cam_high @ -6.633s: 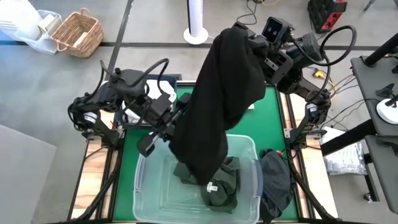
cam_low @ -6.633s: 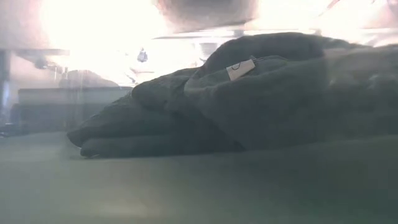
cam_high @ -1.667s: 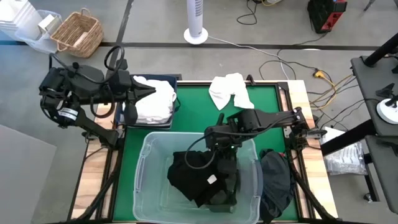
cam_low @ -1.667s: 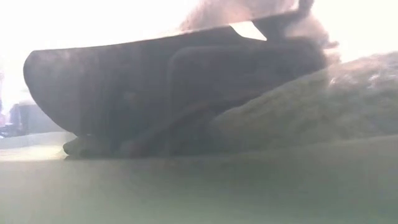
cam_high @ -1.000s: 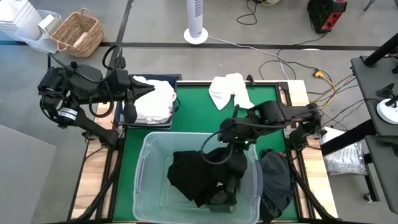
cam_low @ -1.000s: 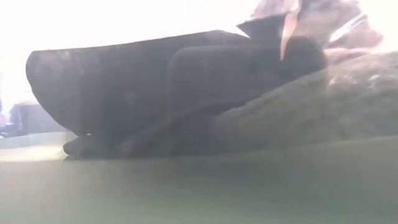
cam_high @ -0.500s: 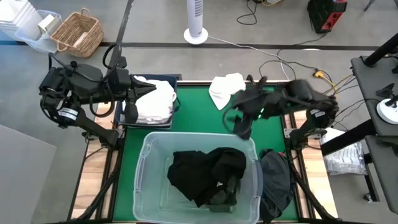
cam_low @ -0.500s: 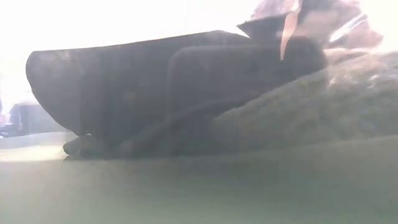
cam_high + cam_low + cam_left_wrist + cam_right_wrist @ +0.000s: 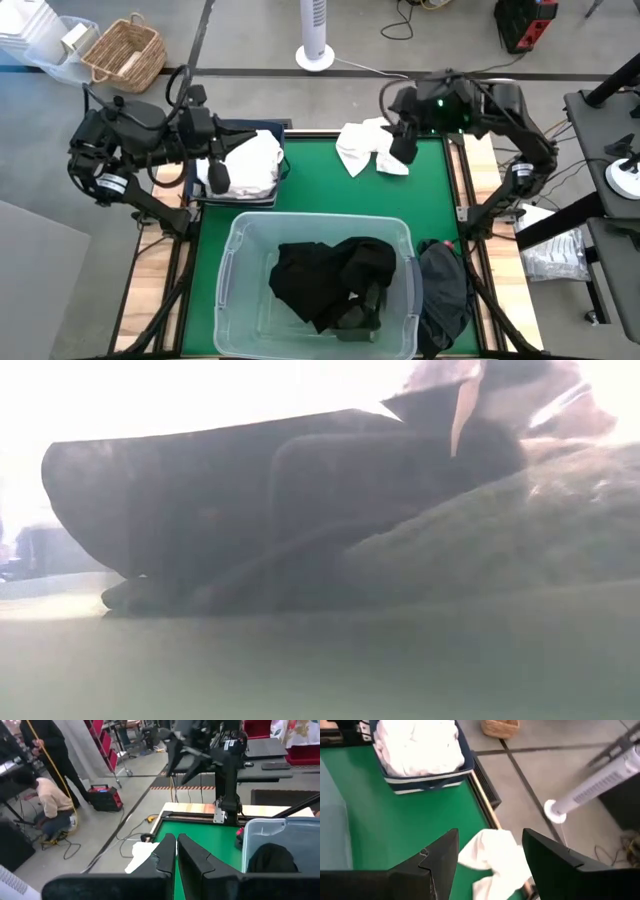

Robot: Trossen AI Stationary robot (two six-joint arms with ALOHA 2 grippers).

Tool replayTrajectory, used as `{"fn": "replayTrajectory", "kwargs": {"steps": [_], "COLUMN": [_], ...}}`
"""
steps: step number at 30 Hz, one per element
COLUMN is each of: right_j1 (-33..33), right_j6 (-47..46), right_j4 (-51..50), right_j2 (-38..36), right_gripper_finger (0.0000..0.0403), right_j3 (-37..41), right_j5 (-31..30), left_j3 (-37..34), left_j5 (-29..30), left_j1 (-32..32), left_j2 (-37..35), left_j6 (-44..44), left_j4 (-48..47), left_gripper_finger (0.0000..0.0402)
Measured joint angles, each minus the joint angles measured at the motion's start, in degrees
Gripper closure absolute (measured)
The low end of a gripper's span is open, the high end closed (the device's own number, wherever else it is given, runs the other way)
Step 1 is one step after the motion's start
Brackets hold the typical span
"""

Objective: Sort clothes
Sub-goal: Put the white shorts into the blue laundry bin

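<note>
Over the far edge of the surface, my right jaws [image 9: 403, 148] hang wide above the white garment [image 9: 362, 147]; I should drop straight, pinching one thick fold.

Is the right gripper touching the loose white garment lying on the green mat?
Apart. In the right wrist view the open right gripper hangs above the white garment, with green mat visible between its fingers.

Right arm is stretched toward the table's far edge, right gripper [image 9: 403, 140] pointing down with its 2 fingers [image 9: 437, 862] spread and empty. Left arm's parked at the left side, left gripper [image 9: 218, 176] pinched closed.
</note>
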State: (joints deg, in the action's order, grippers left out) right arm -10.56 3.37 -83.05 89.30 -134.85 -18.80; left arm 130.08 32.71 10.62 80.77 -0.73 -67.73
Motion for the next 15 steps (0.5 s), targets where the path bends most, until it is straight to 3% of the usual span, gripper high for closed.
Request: {"fn": "replayTrajectory", "kwargs": {"steps": [7,12,15], "right_j1": [-8.8,-14.3,-18.4], "right_j6": [10.1,15.2,18.1], "right_j4": [4.5,4.6,5.8], "right_j2": [0.0,0.3,0.1], "right_gripper_finger": [0.0193,0.0193,0.0193], "right_j3": [0.2,1.3,3.5], "right_j5": [12.4,17.9,24.5], "left_j3": [-0.1,-0.1,-0.1], "left_j5": [0.4,4.7,7.1], "left_j1": [0.0,0.0,0.0], "left_j2": [2.0,3.1,3.3], "left_j6": [-3.8,-4.8,-4.7], "left_j4": [4.0,6.5,8.1], "left_gripper_finger": [0.0402,0.0401,0.0401]}}
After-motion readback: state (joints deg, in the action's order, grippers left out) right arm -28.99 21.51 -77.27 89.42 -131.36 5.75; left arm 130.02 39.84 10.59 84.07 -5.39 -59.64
